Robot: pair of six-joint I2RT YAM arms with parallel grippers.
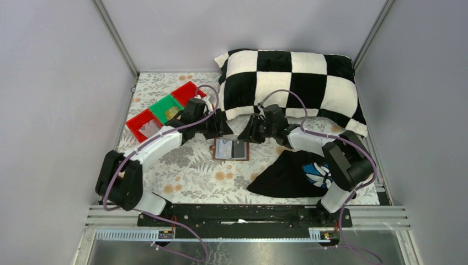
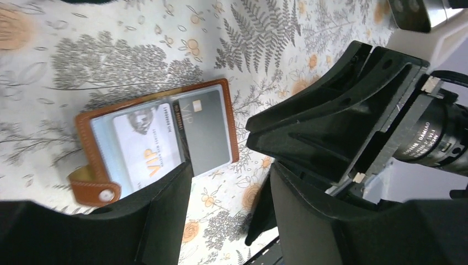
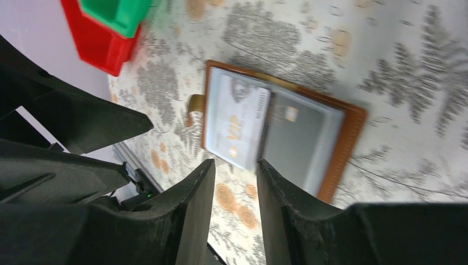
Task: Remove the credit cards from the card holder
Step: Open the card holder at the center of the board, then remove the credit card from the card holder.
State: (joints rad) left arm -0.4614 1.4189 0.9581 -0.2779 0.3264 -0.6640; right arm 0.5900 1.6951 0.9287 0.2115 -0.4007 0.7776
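— What do you have closest to you?

— The black mounting rail with both arm bases on it. Just past it, near right on the floral tablecloth, I see a crumpled black cloth with a blue-white print.

— And the card holder?

— The card holder lies open and flat in the middle of the cloth, left of the black cloth. Its snap strap sticks out on the left. I count two credit cards in it: a light card marked VIP on the left panel and a dark grey card on the right panel. I cannot tell how deep either sits in its pocket.

— Grippers?

— Both are at the holder's far edge. The left gripper is about half open and empty. The right gripper has only a narrow gap between its fingers and grips nothing.

— Farther back?

— Far left I have a red tray and a green tray. At the back lies a black-and-white checkered pillow.
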